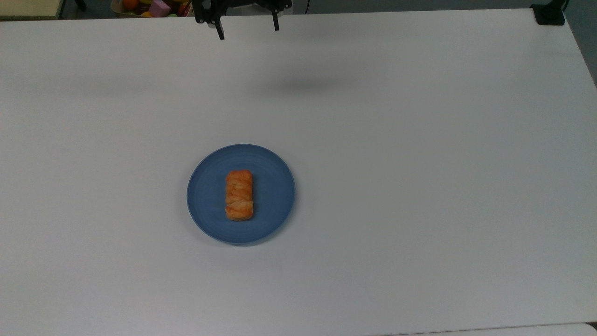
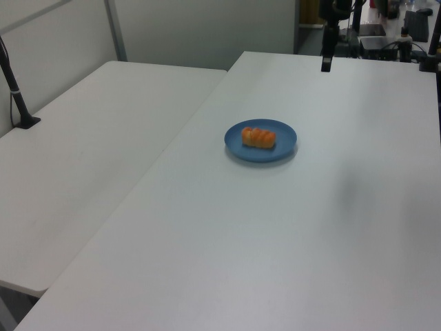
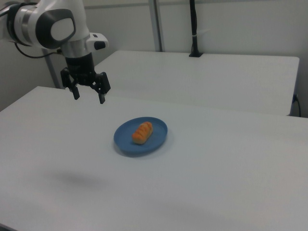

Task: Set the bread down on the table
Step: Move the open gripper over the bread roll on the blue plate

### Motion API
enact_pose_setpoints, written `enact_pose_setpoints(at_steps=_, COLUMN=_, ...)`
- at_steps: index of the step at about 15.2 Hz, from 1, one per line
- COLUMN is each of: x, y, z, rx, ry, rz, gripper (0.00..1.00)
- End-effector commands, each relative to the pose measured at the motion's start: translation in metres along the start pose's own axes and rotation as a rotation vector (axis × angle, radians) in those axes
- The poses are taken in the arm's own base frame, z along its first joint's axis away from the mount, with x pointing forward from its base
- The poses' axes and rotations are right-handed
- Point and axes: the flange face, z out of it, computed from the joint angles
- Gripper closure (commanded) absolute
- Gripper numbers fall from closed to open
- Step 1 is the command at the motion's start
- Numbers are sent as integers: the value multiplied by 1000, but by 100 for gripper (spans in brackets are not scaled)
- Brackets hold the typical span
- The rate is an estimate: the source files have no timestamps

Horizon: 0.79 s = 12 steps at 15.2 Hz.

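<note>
Item: large flat white rectangular tabletop, the table (image 1: 419, 186). A wide bare surface is offered on every side of the plate, toward all four edges.

Item: round blue plate (image 1: 205, 196), set on the table somewhat nearer the top view's lower edge than its upper edge, and toward the top view's left of centre.

Item: small oblong golden-orange pastry roll with paler twisted ridges, the bread (image 1: 239, 195). It is lying flat near the middle of the plate, long axis running toward the top view's upper and lower table edges. It is not yet on the table and is untouched.

Item: black two-finger gripper (image 1: 246, 27) on a white arm, raised high over the table's far edge in the top view, well apart from the bread. The two fingers are spread wide with nothing between them.

Step judged in hand: the approach to the bread. It is judged best done thus: the gripper is brought directly above the roll, the fingers are set across its short width, and a straight descent is made. A gentle closure is advised, since the pastry is probably soft. The plate rim should be cleared by lifting before bare tabletop is sought.
</note>
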Motion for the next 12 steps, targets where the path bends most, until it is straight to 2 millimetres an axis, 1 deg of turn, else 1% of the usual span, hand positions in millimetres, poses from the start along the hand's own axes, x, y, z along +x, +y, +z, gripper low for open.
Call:
enact_pose_setpoints(at_steps=1, x=30, y=5, z=13, rx=-10, ry=8, rz=-11, gripper=0)
enact_pose_setpoints(at_steps=5, x=58, y=12, z=23, rx=-51, ry=96, rz=-15, gripper=0)
enact_pose_setpoints(at_steps=6, x=68, y=17, z=33, rx=-58, ry=119, rz=-11, gripper=0)
enact_pose_setpoints(at_steps=7, x=74, y=22, z=37, rx=-64, ry=145, rz=-4, gripper=0)
enact_pose_setpoints(at_steps=8, x=83, y=30, z=48, rx=-72, ry=176, rz=4, gripper=0)
enact_pose_setpoints(at_steps=10, x=94, y=35, z=68, rx=-88, ry=193, rz=5, gripper=0)
enact_pose_setpoints(at_steps=12, x=111, y=43, z=105, rx=-128, ry=217, rz=47, gripper=0)
